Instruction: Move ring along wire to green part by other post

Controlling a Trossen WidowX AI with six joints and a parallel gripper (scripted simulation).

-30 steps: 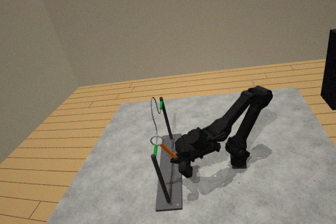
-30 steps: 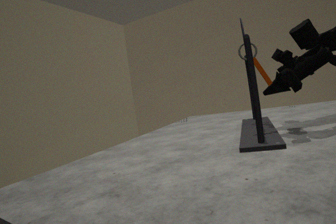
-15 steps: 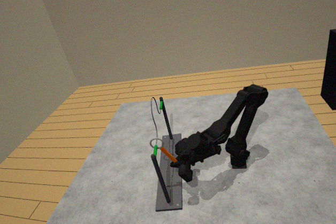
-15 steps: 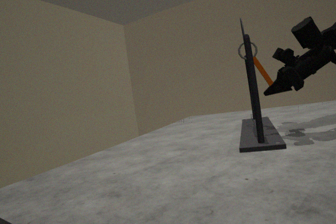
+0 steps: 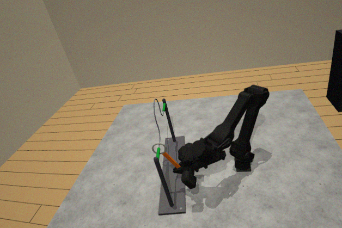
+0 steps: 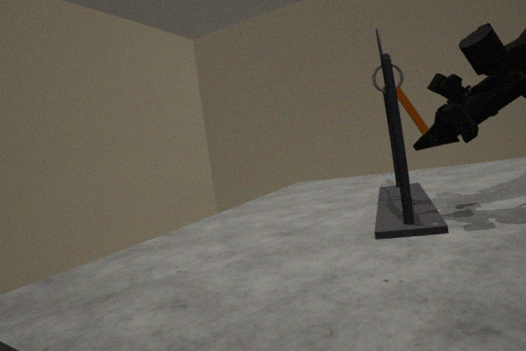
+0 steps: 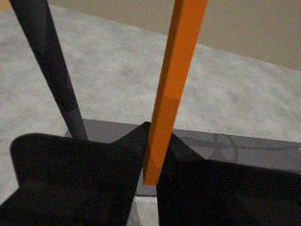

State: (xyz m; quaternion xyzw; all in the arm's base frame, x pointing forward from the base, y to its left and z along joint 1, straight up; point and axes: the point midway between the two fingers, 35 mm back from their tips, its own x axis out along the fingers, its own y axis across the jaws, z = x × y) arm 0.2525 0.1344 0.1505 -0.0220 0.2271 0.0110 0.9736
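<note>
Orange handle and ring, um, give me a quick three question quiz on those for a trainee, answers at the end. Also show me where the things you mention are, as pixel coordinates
1. True or false: the fingers (image 5: 178,169) (image 6: 419,146) are shut on the orange handle (image 5: 171,160) (image 6: 411,110) (image 7: 173,91).
2. Which colour of wire does the ring (image 5: 152,148) (image 6: 373,79) surround in the top view: green or only grey?
3. Fill in: both posts (image 5: 163,182) (image 6: 396,138) (image 7: 55,72) stand on one ____.

Key: 1. true; 2. green; 3. base plate
</note>
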